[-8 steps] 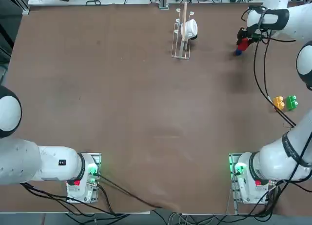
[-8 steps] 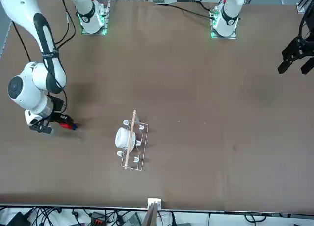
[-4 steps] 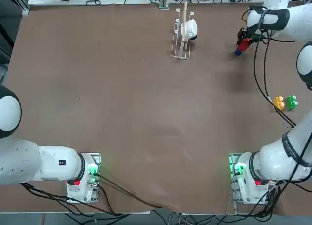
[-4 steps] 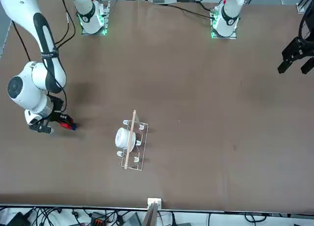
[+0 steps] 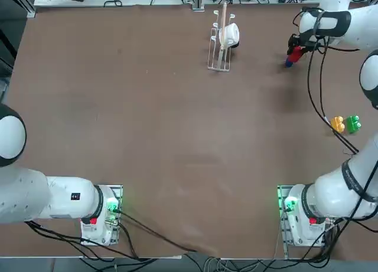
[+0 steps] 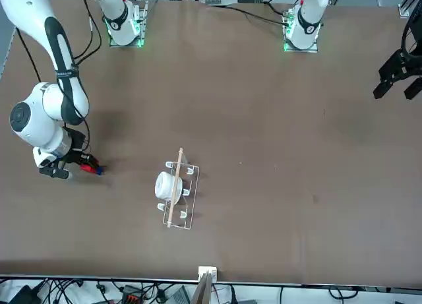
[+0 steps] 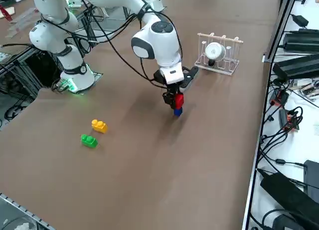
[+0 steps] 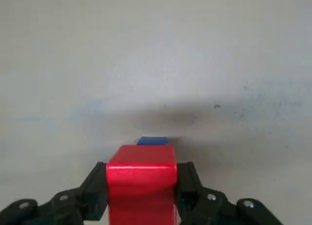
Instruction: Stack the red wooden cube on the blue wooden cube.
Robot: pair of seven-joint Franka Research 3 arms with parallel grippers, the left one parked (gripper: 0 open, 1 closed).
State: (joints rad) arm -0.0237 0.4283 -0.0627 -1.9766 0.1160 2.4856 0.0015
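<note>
My right gripper [image 7: 175, 98] is shut on the red wooden cube [image 8: 141, 183], at the table's far right part in the top view. The black fingers [image 8: 95, 191] clamp the cube's two sides. The blue wooden cube [image 8: 151, 141] hangs in the air just beneath the red one, and only a thin blue strip peeks past it in the wrist view. In the right side view the red cube [image 7: 178, 101] sits directly over the blue cube [image 7: 177, 111]. The same pair shows as red [image 5: 295, 51] over blue [image 5: 289, 62] in the top view, and small by the gripper [image 6: 84, 163] in the front view.
A white wire rack [image 5: 220, 43] with a white cup and a wooden stick stands left of the cubes. An orange studded block [image 5: 337, 124] and a green studded block [image 5: 353, 123] lie nearer the right arm's base. The arm's black cable [image 5: 316, 95] hangs above the table.
The gripper with the red cube has stayed still, keeping over the blue cube. Its grip is unchanged.
</note>
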